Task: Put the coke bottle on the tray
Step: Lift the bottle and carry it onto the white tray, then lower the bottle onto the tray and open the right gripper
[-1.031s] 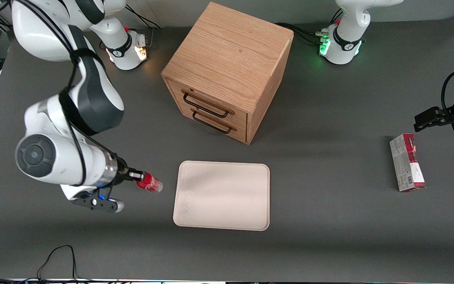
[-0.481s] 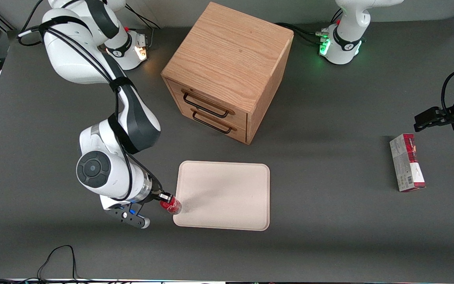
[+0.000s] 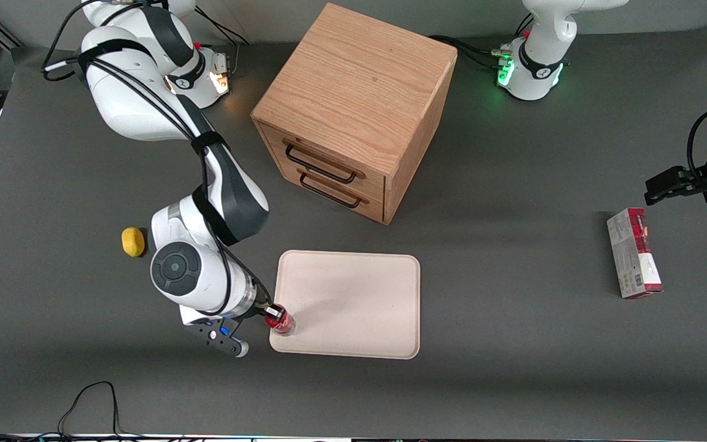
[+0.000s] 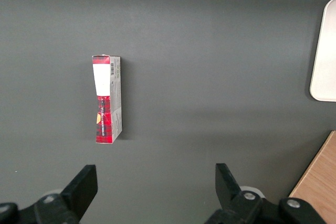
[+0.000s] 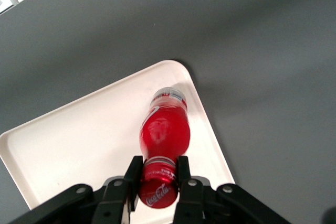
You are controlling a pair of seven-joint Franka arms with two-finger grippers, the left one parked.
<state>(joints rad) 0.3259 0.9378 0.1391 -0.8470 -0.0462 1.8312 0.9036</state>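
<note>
front view: the pincer of the working arm grips the coke bottle by its cap end, over the corner of the tray that lies nearest the front camera and toward the working arm's end of the table. the bottle's long axis runs down and away from the pincer, base lowest, somewhat tilted rather than plumb. whether the base already touches the tray cannot be told here. a wooden drawer cabinet stands farther from the camera than the tray; a lemon lies beside the working arm; a red-and-grey carton lies toward the parked arm's end. compared with half a second ago, the bottle has passed from the tray's edge to a point just inside its rim, and the arm has shifted enough to uncover the lemon; a second ago the bottle hung well clear of the tray.

left wrist view: only the carton on the table, a corner of the tray and an edge of the wooden cabinet appear; the bottle is not in sight.

right wrist view: the pincer is narrow, its fingers clamped on either side of the red cap. the coke bottle hangs directly below it, its clear base over the tray, just inside the rounded corner. judged from this, a short descent and release remain; the margin to the rim is slim.
</note>
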